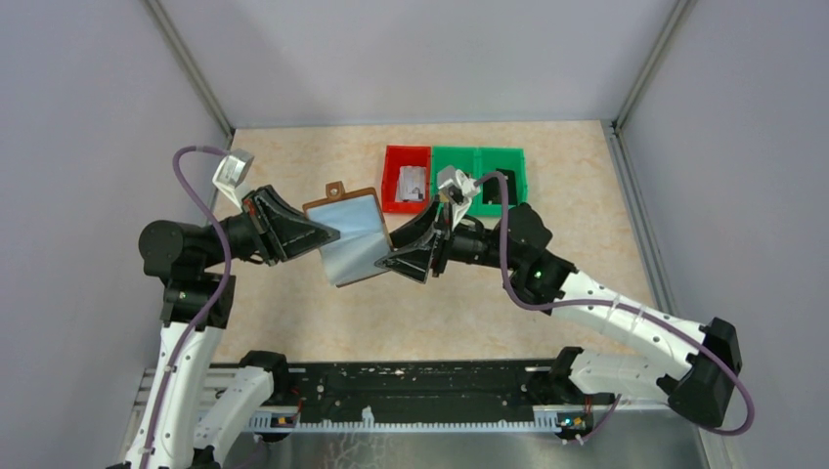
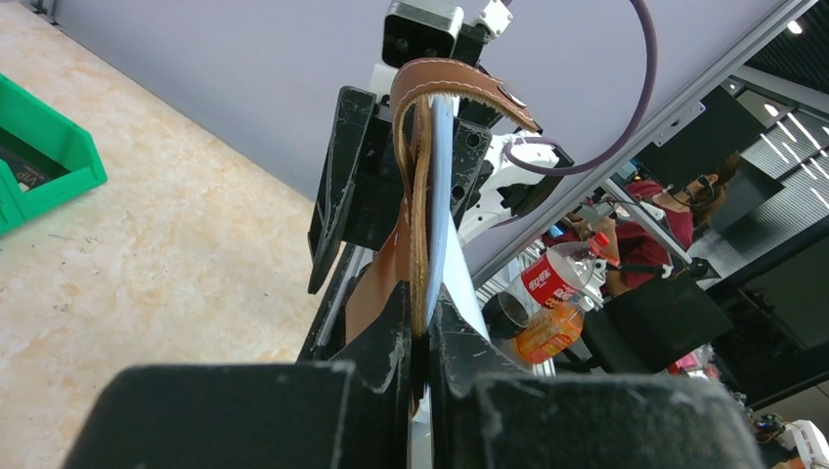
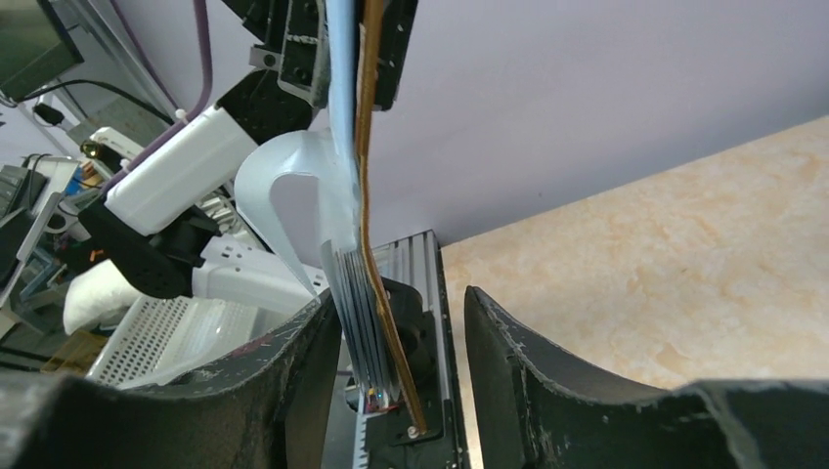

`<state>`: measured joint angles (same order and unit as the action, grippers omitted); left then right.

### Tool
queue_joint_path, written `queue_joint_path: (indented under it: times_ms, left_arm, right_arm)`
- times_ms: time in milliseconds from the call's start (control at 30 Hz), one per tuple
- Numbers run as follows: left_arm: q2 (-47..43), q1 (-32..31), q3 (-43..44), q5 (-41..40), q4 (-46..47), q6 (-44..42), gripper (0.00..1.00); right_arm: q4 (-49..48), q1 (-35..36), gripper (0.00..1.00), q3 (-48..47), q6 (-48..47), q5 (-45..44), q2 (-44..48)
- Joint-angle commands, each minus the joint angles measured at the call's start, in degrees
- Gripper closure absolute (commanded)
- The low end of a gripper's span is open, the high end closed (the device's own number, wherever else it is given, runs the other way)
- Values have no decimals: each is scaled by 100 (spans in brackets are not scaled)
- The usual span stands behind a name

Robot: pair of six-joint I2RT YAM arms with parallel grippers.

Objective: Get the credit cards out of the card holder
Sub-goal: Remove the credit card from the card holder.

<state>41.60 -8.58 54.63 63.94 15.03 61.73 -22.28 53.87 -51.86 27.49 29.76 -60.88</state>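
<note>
Two robot arms meet over a beige table [image 1: 293, 322], both bent inward at the elbow with their wrists stretched toward each other.

The left arm reaches in from the left. The left gripper [image 1: 318, 233] is clamped tight on the left edge of one brown leather card holder [image 1: 367, 195]. It holds the holder open in the air above the middle of the table. In the left wrist view the left gripper [image 2: 420, 332] pinches the leather [image 2: 418, 225] edge-on.

The right arm comes in from the right. The right gripper [image 1: 386, 252] sits at the holder's lower right corner. In the right wrist view the right gripper [image 3: 401, 298] has its jaws apart. They straddle the holder's edge without squeezing it.

The credit cards [image 1: 350, 234] lie inside the holder. Their thin edges [image 3: 352, 313] show as a small stack against the leather, several of them, too close together to count. One closing tab [image 1: 335, 188] sticks out from the holder's far edge.

At the back of the table stand three bins in a row: one red bin [image 1: 394, 156] and two green bins [image 1: 494, 156].
</note>
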Motion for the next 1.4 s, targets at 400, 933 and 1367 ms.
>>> queue_joint_path:
  times_ms: [400, 933, 1367]
  left_arm:
    - [-82, 23, 46, 247, 257, 114, 100]
    - [-61, 23, 380, 153, -633, -1190, 30]
    - [-438, 23, 571, 834, -1940, -3957, 3]
  right_arm:
    - [-1993, 28, 57, -431, 904, 301, -644]
    - [-2955, 35, 100, -319, 2023, 116, -879]
    - [-2343, -56, 100, -272, 1816, -114, -439]
